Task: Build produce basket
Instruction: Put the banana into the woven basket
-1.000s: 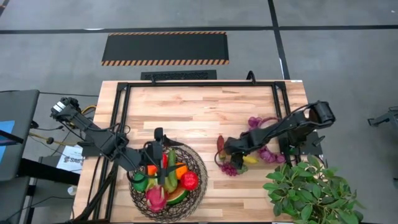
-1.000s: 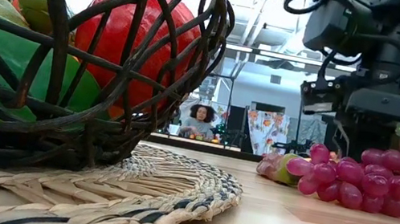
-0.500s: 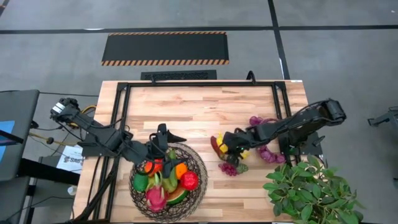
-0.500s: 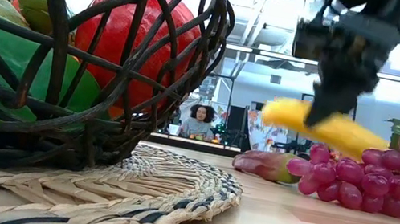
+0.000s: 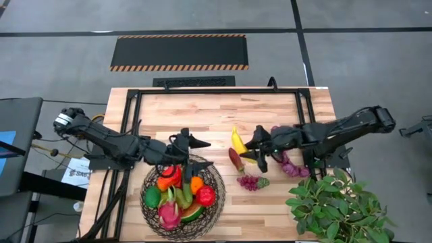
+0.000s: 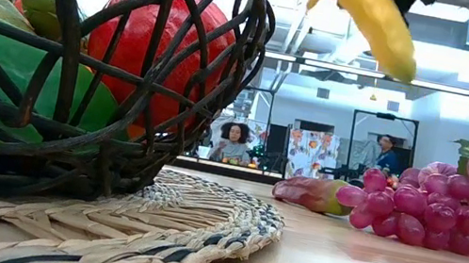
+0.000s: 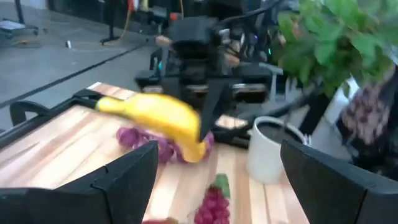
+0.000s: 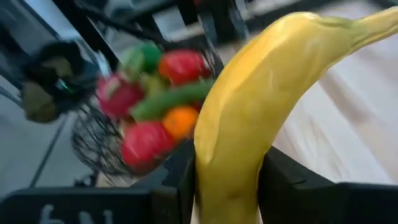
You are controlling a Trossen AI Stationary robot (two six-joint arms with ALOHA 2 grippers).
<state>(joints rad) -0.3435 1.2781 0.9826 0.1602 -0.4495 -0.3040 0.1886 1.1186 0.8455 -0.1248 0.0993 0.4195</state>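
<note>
banana in the air, basket waiting on the far side

the bench (image 5: pixel 202 111) carries the whole job. the basket (image 5: pixel 217 181) sits well off to one side of the right claw (image 5: pixel 251 150), already holding an orange, a red fruit, green pieces and a watermelon slice. the left claw (image 5: pixel 192 142) hovers well above the basket's rim, its fingers apart and nothing between them.

the step in hand looks like the carry. the right claw is clamped on the banana (image 5: pixel 237 140), which hangs clear of the bench; the right wrist view shows the yellow fruit pinched between the two dark fingers with the basket beyond it. under and just beside this claw, the purple grapes (image 5: pixel 250 181) and a reddish pointed piece (image 5: pixel 234 160) lie on the wood, not yet collected.

next, i judge, the banana must travel across to the open left claw and be handed over in the air. the left claw stands at the end of that path, so aim there matters.
</note>
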